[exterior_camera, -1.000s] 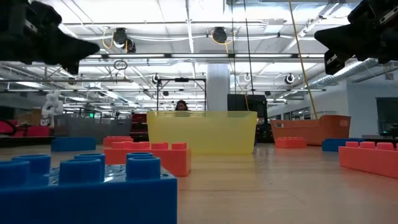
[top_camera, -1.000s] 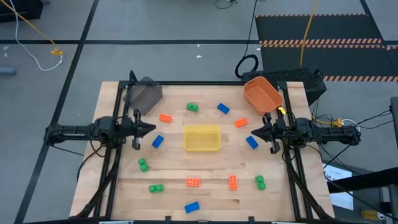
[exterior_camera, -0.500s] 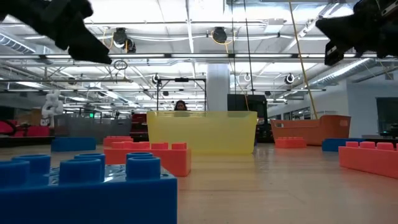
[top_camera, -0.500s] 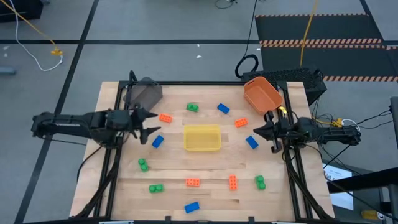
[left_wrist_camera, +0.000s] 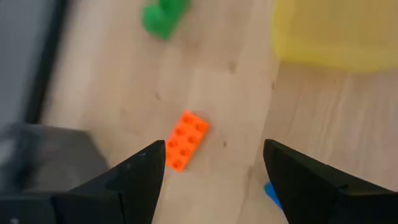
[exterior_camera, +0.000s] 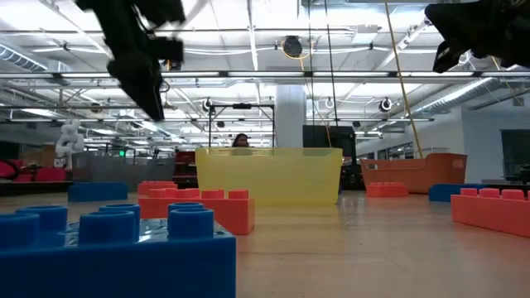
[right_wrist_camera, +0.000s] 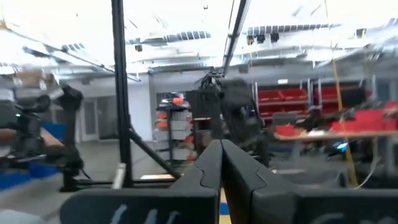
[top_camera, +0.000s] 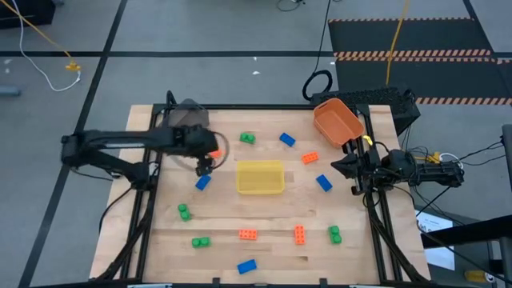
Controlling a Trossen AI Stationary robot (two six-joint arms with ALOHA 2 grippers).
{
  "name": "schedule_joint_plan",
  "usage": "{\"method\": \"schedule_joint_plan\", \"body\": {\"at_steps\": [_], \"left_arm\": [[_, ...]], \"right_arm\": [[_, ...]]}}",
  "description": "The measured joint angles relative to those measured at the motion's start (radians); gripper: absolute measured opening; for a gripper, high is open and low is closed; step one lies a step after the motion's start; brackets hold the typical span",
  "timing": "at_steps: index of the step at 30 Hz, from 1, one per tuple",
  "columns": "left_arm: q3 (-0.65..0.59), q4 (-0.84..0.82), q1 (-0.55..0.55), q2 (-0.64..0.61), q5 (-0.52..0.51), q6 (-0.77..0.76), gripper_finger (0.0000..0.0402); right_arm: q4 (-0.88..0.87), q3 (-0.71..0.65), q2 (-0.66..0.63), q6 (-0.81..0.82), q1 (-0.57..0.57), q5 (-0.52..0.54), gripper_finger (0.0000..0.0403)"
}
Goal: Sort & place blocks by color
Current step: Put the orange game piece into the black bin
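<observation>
**Left claw poised over an orange block, nothing sorted yet**

The left claw hangs above the worktop with its fingers spread wide and nothing between them. In the left wrist view an orange block lies flat directly below the gap, slightly nearer one finger than the other. A green block sits farther ahead of the claw, the yellow bin stands off to one side, and the grey bin is close on the other. A blue block lies just beside the claw's tip. The remaining blocks are scattered around the yellow bin, well apart from the claw; no block can be seen in any bin.

The right claw waits near the orange bin, fingers pressed together and empty.

Risks, as I judge them: the orange block lies skewed to the fingers, so a straight descent may catch a corner and spin or push it rather than grip it. The blue block is near enough to be nudged. A finger could also clip the grey bin.

No brand, label or readable writing shows anywhere.
</observation>
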Motion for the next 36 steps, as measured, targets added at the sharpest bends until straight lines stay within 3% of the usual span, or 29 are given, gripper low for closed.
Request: {"method": "schedule_joint_plan", "body": {"at_steps": [7, 15, 19, 22, 27, 31, 36], "left_arm": [[0.151, -0.165, 0.105, 0.290, -0.013, 0.128, 0.0280], [0.251, -0.184, 0.139, 0.380, 0.121, 0.182, 0.0314], [0.250, -0.183, 0.146, 0.407, 0.148, 0.200, 0.0319], [0.250, -0.180, 0.165, 0.432, 0.144, 0.216, 0.0319], [0.223, -0.152, 0.191, 0.492, 0.018, 0.345, 0.0319], [0.176, -0.138, 0.238, 0.550, -0.016, 0.337, 0.0319], [0.140, -0.126, 0.253, 0.542, -0.012, 0.324, 0.0319]], "right_arm": [[0.001, 0.000, 0.000, -0.198, 0.000, 0.211, 0.0000], [0.086, 0.031, 0.001, -0.387, 0.000, 0.508, 0.0000], [0.096, 0.036, 0.000, -0.390, 0.000, 0.542, 0.0000], [0.039, 0.036, 0.000, -0.301, 0.000, 0.541, 0.0000], [-0.086, 0.036, 0.002, -0.128, 0.000, 0.539, 0.0000], [-0.068, 0.036, 0.014, -0.194, 0.000, 0.540, 0.0000], [-0.088, 0.037, 0.019, 0.030, 0.000, 0.470, 0.0000]]}}
